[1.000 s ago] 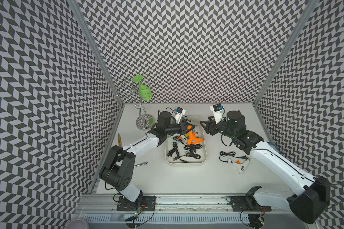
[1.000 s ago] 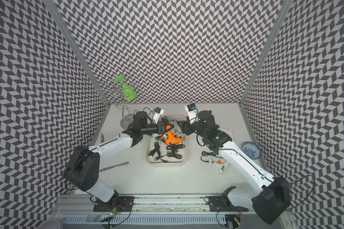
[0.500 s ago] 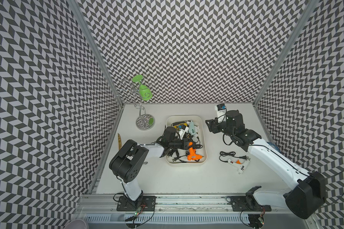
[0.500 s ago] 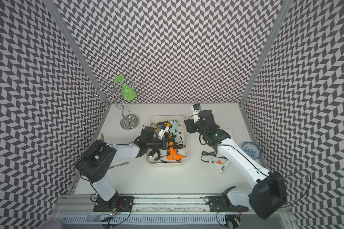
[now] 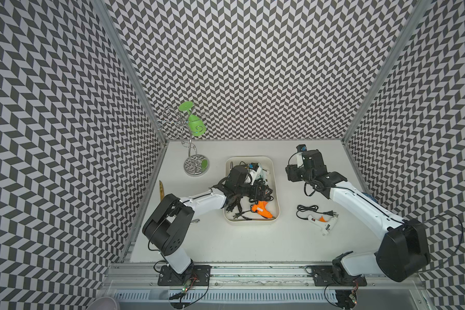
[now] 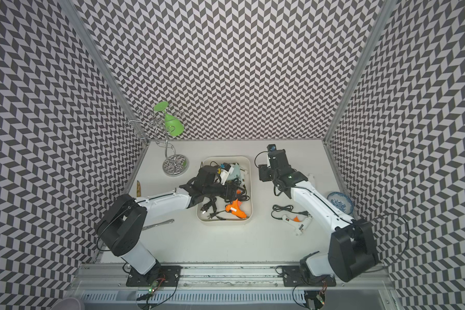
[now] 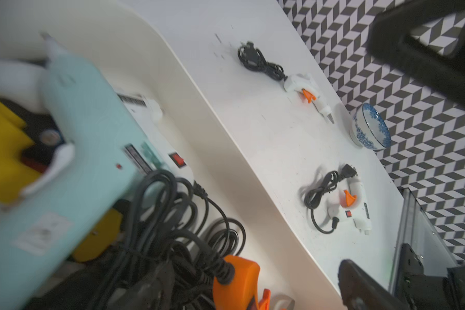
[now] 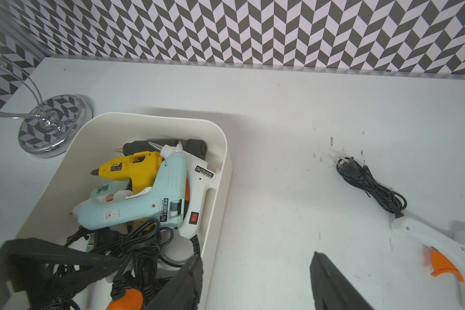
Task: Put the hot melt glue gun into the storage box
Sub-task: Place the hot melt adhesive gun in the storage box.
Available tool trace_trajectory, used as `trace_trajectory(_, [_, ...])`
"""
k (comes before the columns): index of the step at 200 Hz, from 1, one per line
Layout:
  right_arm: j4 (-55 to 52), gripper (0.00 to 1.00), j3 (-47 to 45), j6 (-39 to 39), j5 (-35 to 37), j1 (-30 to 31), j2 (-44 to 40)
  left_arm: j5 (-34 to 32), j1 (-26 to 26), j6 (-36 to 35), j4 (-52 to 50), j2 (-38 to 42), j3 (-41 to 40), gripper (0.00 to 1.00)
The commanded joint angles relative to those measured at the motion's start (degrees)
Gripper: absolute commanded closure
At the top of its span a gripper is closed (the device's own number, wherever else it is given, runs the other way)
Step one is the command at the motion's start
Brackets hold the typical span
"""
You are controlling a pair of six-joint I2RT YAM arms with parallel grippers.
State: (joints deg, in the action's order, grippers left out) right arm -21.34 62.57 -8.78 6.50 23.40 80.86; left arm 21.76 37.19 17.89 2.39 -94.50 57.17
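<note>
While the orange glue gun (image 5: 261,210) is lying flat inside the storage box (image 5: 253,222), in the corner nearest your right arm's base and free of any grip, the step in hand is, by my reading, getting the left gripper (image 5: 262,191) out of the box cleanly. Its fingers (image 7: 424,45) are standing wide apart with nothing between them, and they are hanging just above the tangle of black cords (image 5: 235,205) that is filling the middle of the box. You are working close to those loops, so you should be lifting straight up before swinging sideways; a sideways pull here is risking a snagged cord that drags a gun back over the rim. I cannot tell whether any cord is touching a finger.

Farther out, the right gripper (image 8: 257,256) is hovering beside the box over the bare table (image 5: 253,247), with its jaws partly apart and holding nothing. One white glue gun (image 5: 324,225) is lying on the table near that arm with its cord bunched beside it, and a second white glue gun (image 7: 305,88) is showing in the left wrist view near the blue bowl (image 6: 340,202). Those are looking like your next pickups, so you are best keeping the right arm clear of the box until the left is out.
</note>
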Motion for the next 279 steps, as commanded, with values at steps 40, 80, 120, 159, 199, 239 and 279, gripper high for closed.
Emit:
trace_trajectory(40, [-0.67, 0.34, 3.79, 1.31, 2.50, -0.80, 2.55, -8.99, -0.02, -8.81, -10.56, 8.43, 4.21, 0.04])
trace_trajectory(80, [-1.47, 0.34, 4.39, 0.95, 2.64, -1.15, 3.76, 2.65, 2.27, -8.94, -8.56, 4.84, 3.31, 0.27])
trace_trajectory(120, [-3.44, 0.34, 4.59, 0.50, 2.46, -1.78, 4.44, 8.32, 2.62, -6.51, -5.17, 2.61, -0.80, 0.56])
trace_trajectory(159, [-3.67, 0.35, 4.05, 0.16, 2.37, -1.95, 4.75, 9.09, 2.49, -6.90, -3.72, -2.44, -2.26, 0.66])
trace_trajectory(199, [-4.31, 0.35, 3.97, -1.03, 3.15, -3.08, 5.56, 7.74, 0.82, -5.47, -2.48, -9.42, -0.95, 0.70])
trace_trajectory(239, [-5.99, 0.35, 4.58, -2.27, 2.48, -7.15, 7.53, 8.37, 2.53, -6.81, -2.55, -7.34, 0.84, 0.70])
trace_trajectory(279, [-6.33, 0.34, 6.58, -3.62, 3.26, -13.64, 12.87, 7.87, 2.45, -9.09, -6.66, -1.38, 5.36, 0.45])
